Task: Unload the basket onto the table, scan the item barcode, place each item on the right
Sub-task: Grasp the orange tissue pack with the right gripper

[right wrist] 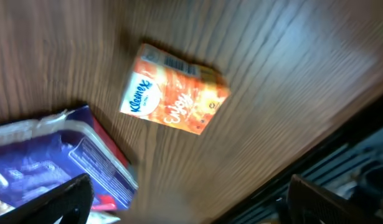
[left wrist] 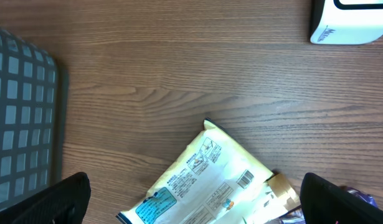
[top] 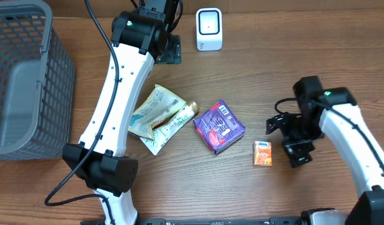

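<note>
Kleenex tissue pack [right wrist: 174, 89], orange, barcode on edge | left tool [left wrist: 194, 202] wide, empty | right tool [right wrist: 185, 202] wide, empty

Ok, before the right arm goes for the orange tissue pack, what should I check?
1. Right end effector open and empty: ok.
2. Orange tissue pack lying flat on the table, apart from the purple pack: ok.
3. Barcode found on the tissue pack's side edge: ok, though blurred.
4. Scanner upright with nothing covering its face: ok.
5. Left end effector open, empty and away from the tissue pack: ok.
6. Scanner switched on: cannot tell.
</note>
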Motion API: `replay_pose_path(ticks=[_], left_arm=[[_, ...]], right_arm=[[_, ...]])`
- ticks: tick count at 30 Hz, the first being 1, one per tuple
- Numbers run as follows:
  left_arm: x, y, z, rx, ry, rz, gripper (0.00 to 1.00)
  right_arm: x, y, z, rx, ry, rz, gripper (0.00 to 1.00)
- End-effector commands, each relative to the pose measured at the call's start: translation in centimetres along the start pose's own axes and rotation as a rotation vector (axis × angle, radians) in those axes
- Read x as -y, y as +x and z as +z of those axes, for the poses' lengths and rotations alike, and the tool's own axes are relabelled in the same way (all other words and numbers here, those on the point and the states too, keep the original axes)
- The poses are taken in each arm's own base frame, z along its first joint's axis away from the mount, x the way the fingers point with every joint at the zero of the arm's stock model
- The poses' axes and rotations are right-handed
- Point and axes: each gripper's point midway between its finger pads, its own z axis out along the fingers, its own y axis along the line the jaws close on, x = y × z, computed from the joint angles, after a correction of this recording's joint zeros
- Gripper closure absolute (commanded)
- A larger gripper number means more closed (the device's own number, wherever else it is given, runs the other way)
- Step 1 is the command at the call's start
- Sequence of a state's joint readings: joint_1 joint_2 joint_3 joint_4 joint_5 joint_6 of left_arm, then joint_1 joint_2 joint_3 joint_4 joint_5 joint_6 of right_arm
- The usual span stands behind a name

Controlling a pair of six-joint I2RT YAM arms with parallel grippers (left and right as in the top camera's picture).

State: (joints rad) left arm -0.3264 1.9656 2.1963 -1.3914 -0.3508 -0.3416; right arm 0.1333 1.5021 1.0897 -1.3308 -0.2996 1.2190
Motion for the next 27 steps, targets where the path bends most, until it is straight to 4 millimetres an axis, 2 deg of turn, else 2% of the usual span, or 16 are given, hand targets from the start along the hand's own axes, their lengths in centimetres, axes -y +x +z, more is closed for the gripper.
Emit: replay_pose_path(ticks=[1, 3, 7, 16, 22, 27], left_arm=[[-0.2, -0.5, -1.3, 0.031, 0.02, -0.031, 0.0], [-0.2, -0.4, -1.3, 0.027, 0.019, -0.029, 0.0], [-0.3, -0.3, -1.3, 0.02, 0.016, -0.027, 0.0], [-0.3, -0.2, -1.3, 0.018, 0.016, -0.026, 0.0], [-0.3, -0.2, -1.3, 0.018, 0.016, -0.026, 0.0], [-0.3, -0.2, -1.3, 0.016, 0.018, -0.025, 0.0]], right_arm=[[-1.8, 0.2, 1.8, 0.014, -0.086, 0.16, 0.0], [-2.9, -0.2, 3.1, 0.038, -0.138, 0.143, 0.0], [-3.8, -0.5, 4.0, 0.058, -0.184, 0.125, 0.0], [-2.0, -0.6, 4.8, 0.1, -0.113, 0.222, 0.0], [-2.1, -0.2, 5.1, 0.116, -0.112, 0.211, 0.0], [-2.3, -0.4, 5.4, 0.168, -0.126, 0.269, 0.0]])
